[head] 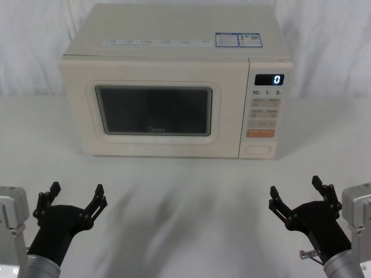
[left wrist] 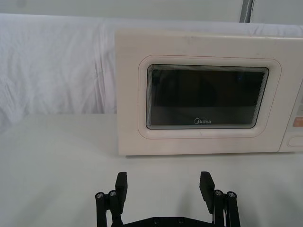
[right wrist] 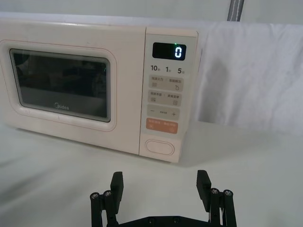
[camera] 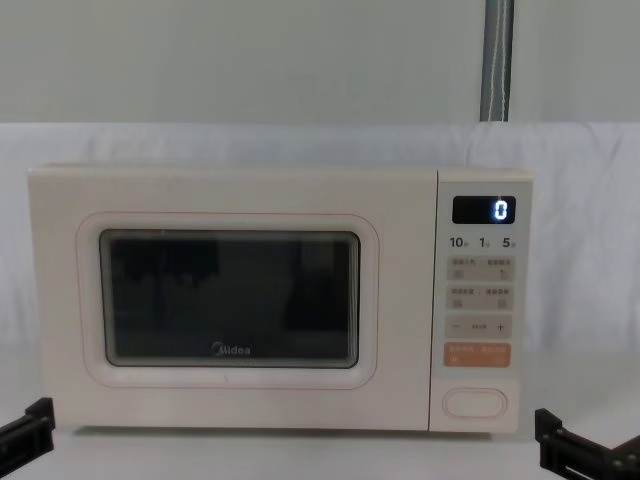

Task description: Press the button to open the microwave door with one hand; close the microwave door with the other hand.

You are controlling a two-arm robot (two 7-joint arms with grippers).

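Note:
The cream microwave (head: pixel 174 87) stands at the back of the white table with its door (head: pixel 153 110) shut flush; its display reads "0". The oval cream button (head: pixel 259 149) sits at the bottom of the key panel, under the orange key, and is seen also in the right wrist view as the button (right wrist: pixel 160 146) and in the chest view as the button (camera: pixel 475 402). My left gripper (head: pixel 75 194) hovers open near the table's front left, well short of the door (left wrist: pixel 208 99). My right gripper (head: pixel 295 188) is open at the front right, facing the panel from a distance.
A white cloth hangs behind the microwave. Bare table lies between the grippers and the microwave's front. A grey vertical pole (camera: pixel 497 60) stands behind at the right.

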